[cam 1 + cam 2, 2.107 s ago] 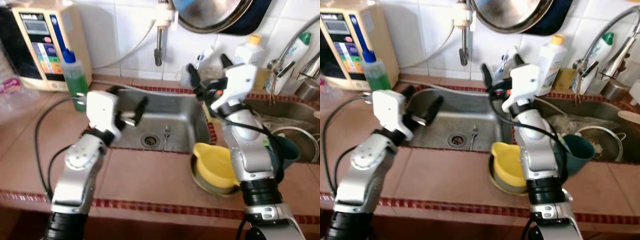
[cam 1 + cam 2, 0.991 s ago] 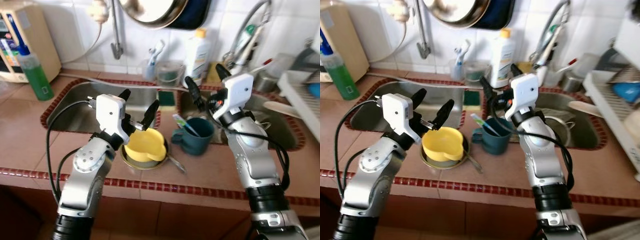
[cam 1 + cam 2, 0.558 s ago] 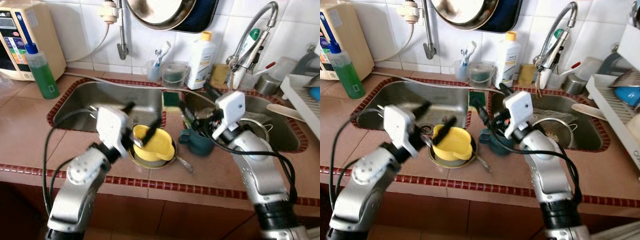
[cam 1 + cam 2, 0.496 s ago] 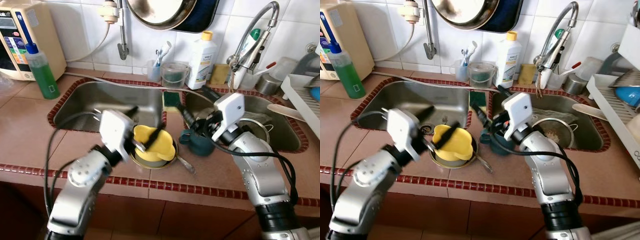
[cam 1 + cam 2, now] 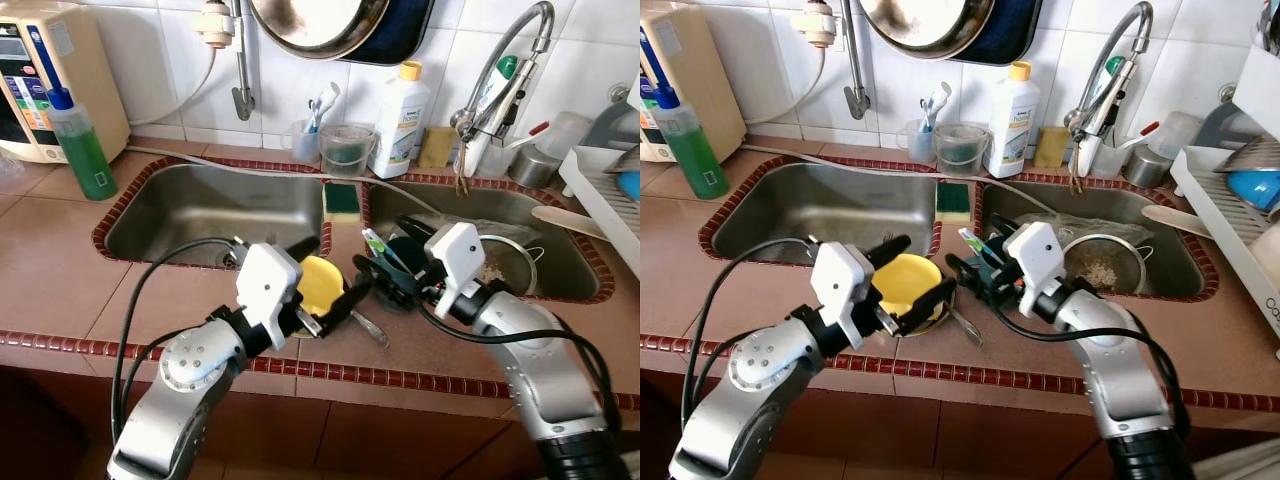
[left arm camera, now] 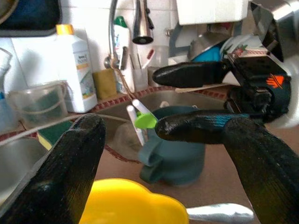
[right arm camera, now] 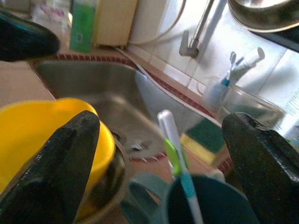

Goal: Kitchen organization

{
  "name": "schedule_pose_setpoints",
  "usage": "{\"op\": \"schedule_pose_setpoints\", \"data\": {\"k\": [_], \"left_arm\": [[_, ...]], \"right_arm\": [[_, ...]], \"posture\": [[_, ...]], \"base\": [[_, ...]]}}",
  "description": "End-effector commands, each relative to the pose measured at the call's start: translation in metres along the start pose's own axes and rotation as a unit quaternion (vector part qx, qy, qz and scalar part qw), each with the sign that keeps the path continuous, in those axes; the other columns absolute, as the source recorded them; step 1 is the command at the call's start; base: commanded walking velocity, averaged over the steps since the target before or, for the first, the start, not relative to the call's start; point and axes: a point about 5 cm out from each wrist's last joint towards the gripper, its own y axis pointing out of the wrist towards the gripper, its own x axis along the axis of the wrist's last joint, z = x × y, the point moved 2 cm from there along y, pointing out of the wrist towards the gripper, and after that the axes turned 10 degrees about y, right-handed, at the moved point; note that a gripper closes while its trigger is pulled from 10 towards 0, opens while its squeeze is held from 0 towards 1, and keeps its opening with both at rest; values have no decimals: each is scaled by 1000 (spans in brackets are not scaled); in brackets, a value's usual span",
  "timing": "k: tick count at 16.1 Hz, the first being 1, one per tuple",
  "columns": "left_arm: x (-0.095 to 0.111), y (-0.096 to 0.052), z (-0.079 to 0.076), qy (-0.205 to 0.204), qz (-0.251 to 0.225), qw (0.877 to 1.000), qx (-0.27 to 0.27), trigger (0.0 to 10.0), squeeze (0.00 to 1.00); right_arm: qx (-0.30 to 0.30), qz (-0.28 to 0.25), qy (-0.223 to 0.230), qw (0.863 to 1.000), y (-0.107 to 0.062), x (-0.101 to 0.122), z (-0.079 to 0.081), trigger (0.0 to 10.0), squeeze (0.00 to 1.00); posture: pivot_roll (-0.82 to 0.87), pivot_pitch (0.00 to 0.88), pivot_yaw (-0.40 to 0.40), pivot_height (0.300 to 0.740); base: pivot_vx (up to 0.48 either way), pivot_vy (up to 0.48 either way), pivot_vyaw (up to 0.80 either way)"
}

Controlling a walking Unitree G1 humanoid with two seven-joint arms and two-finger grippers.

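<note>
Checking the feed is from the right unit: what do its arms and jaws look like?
Two silver-grey metal arms with rounded joints and black bands. Each wrist carries a boxy white housing. The left gripper and right gripper each have two long, glossy black tapered fingers. Black cables loop along both arms. An orange marking sits on the right gripper's black base.

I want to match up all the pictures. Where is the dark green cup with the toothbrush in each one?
Left eye view: the cup sits on the counter between the two sinks, at the right tool.
Right eye view: same spot, right of the yellow bowl.
Left wrist view: middle of the picture, behind the bowl.
Right wrist view: close up at the lower edge.
Shared landmark: the yellow bowl.
</note>
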Motion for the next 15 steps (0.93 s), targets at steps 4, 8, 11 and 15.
{"op": "schedule_pose_setpoints", "data": {"k": [4, 8, 11, 15], "left_arm": [[-1, 0, -8, 10, 8, 1000, -26, 10000, 0], [0, 1, -10, 9, 10, 999, -32, 10000, 0], [2, 2, -12, 10, 8, 999, -36, 10000, 0], [7, 2, -9, 5, 0, 1000, -27, 10000, 0]], "right_arm": [[-10, 32, -9, 999, -9, -7, -8, 10000, 0], [-8, 47, -11, 999, -13, -11, -14, 10000, 0], [-7, 54, -19, 998, -11, -10, -24, 10000, 0], [2, 50, -23, 998, -5, -7, -29, 10000, 0]], "posture": [[-108, 43, -29, 740], [-117, 49, -32, 740], [-112, 48, -36, 740], [-105, 51, -47, 740]], "base": [[0, 0, 0], [0, 0, 0], [0, 0, 0], [0, 0, 0]]}}
